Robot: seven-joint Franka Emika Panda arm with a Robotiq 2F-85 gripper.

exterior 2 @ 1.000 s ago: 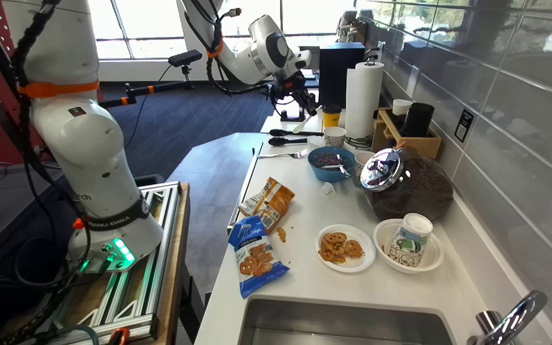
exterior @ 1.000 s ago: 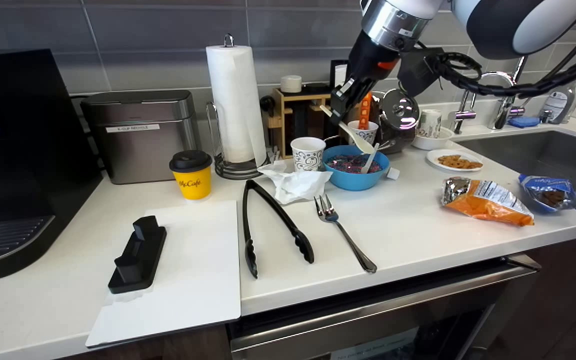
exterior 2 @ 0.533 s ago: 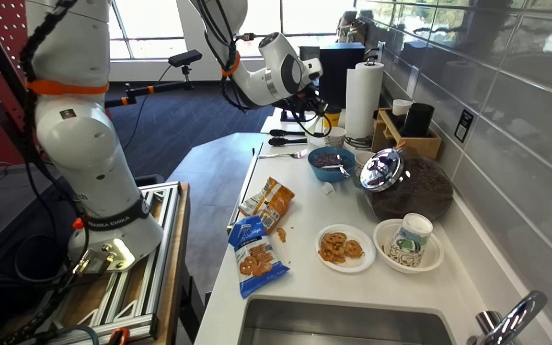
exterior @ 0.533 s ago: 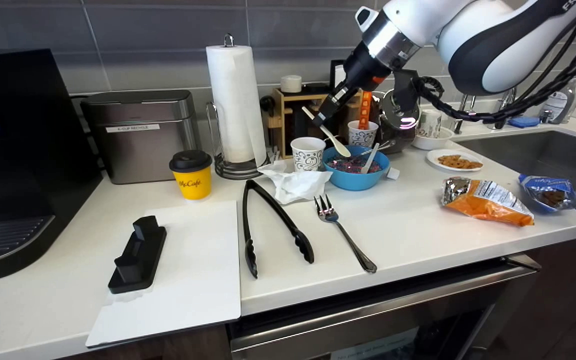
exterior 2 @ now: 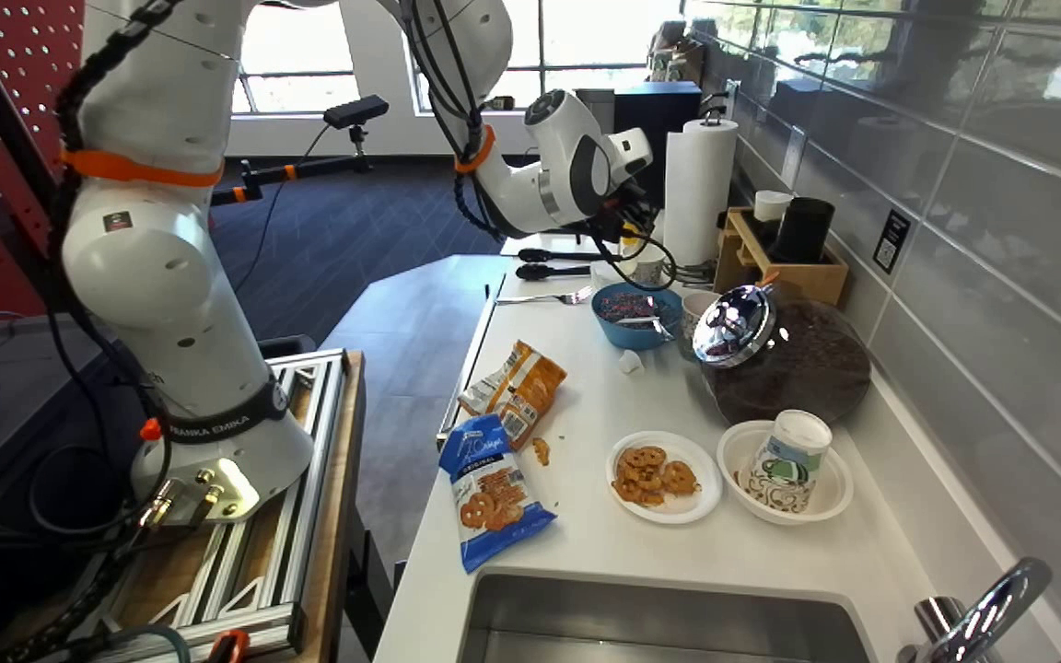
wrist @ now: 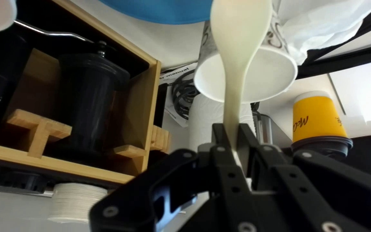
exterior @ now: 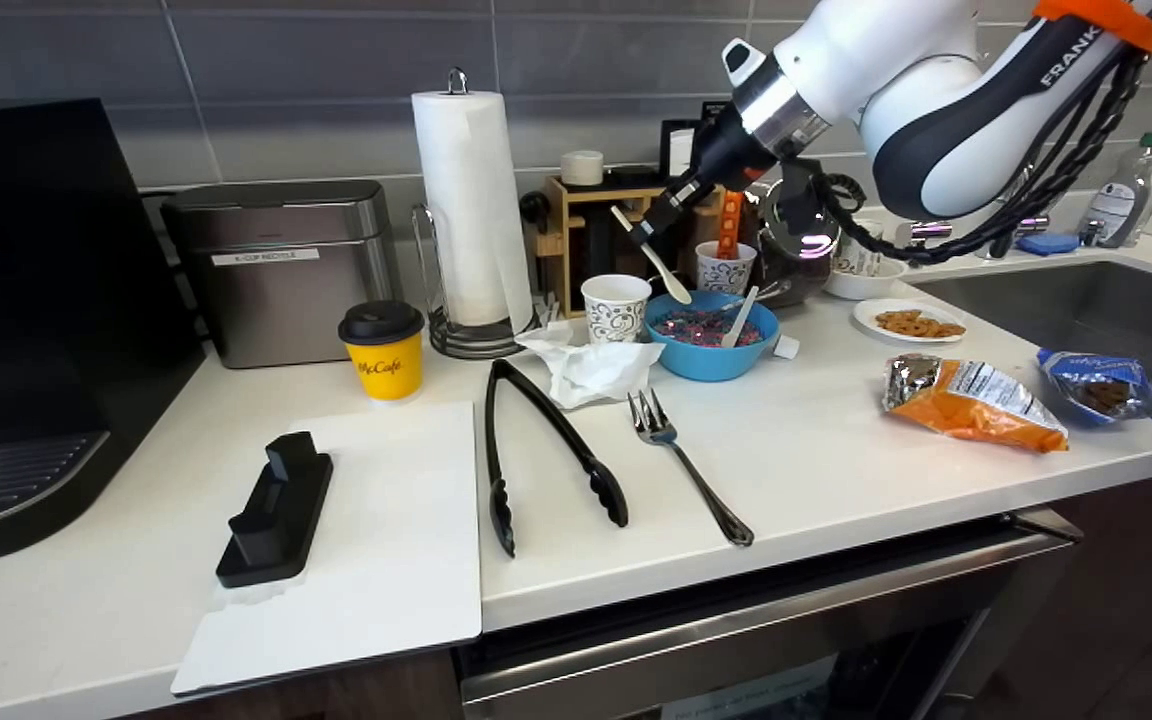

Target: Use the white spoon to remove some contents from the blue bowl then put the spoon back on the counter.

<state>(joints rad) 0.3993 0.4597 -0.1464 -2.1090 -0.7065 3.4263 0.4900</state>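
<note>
My gripper [exterior: 644, 230] is shut on the handle of the white spoon [exterior: 671, 280], which slants head-down in the air. In the wrist view the fingertips [wrist: 233, 132] pinch the spoon [wrist: 237, 54]; its head carries nothing I can see. The blue bowl [exterior: 704, 360] holds dark pink-purple bits and a second small white utensil [exterior: 740, 315]. In an exterior view the spoon head appears just above the bowl's back left rim, not touching the contents. The bowl's edge [wrist: 166, 9] shows in the wrist view. In an exterior view the gripper [exterior 2: 636, 235] hides the spoon beyond the bowl [exterior 2: 636, 337]. The counter [exterior: 816, 470] is white.
A patterned paper cup [exterior: 616, 315] stands against the bowl's side, with a crumpled napkin [exterior: 591, 370] in front. A second cup [exterior: 726, 270] stands behind the bowl. Black tongs [exterior: 551, 400] and a fork [exterior: 686, 460] lie in front. A paper towel roll [exterior: 471, 210] and wooden organizer [exterior: 561, 240] stand behind.
My gripper has moved with the spoon towards the tiled wall. In an exterior view the spoon head has shifted left, from above the bowl's middle to its back left rim. The bowl has not moved.
</note>
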